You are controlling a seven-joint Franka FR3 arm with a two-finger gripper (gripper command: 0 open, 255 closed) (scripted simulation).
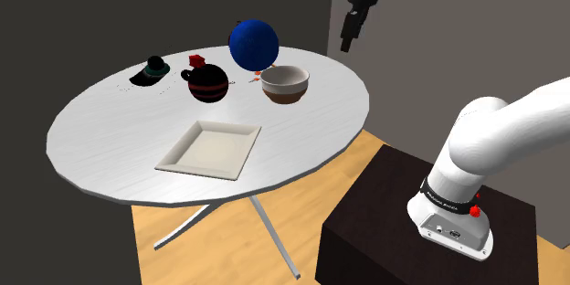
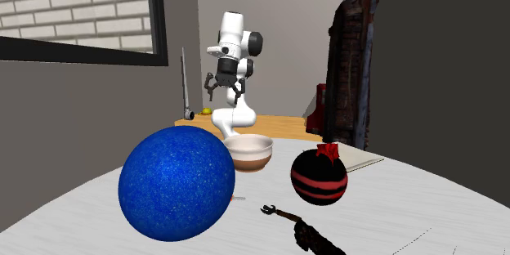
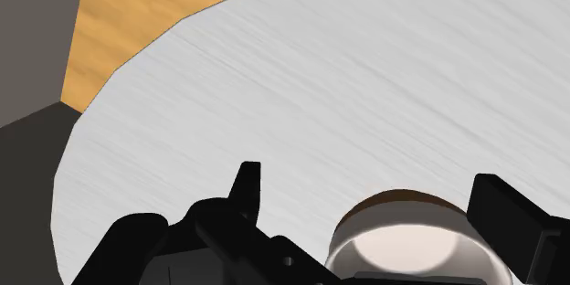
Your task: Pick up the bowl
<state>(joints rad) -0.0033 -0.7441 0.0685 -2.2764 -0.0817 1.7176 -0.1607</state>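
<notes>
Bowl (image 1: 285, 84): upright, mouth up, round with no long axis. Cream inside, brown lower band. It stands upper centre in the shoulder view, on the table (image 1: 119, 137). Gripper (image 1: 348, 44): fingers spread wide, empty, higher than the bowl but off to its right.

In the shoulder view, the bowl (image 1: 285, 84) is set on the table (image 1: 110, 137) near its far right edge, the ball (image 1: 253, 44) is placed just behind it, the round pot (image 1: 208, 83) is set to its left, the hat-shaped thing (image 1: 152, 71) is put further left, and the tray (image 1: 209, 149) is laid nearer the front edge.
</notes>
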